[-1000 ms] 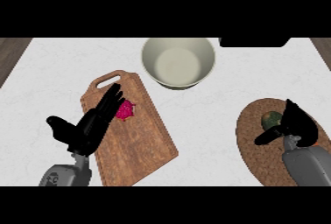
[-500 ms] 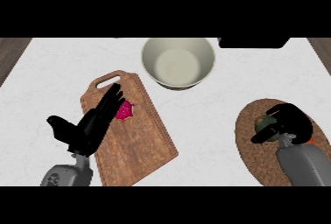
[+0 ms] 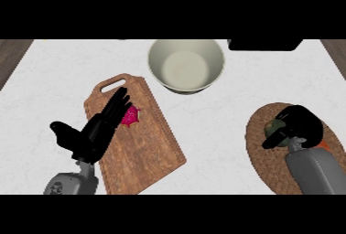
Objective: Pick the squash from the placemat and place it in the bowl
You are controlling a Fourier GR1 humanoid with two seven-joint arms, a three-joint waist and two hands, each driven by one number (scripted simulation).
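On the round placemat (image 3: 270, 171), the green squash (image 3: 275, 126) is enclosed by the curled right hand (image 3: 297, 125). The open left hand (image 3: 94, 132) is held over the wooden cutting board (image 3: 145, 151), beside a pink object (image 3: 131, 115). The bowl (image 3: 186, 64) is seen on the white counter (image 3: 216, 119), well apart from the squash.

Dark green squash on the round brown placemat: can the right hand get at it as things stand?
Probably yes: the right hand is already curled over the dark green squash on the round brown placemat, with nothing between them.
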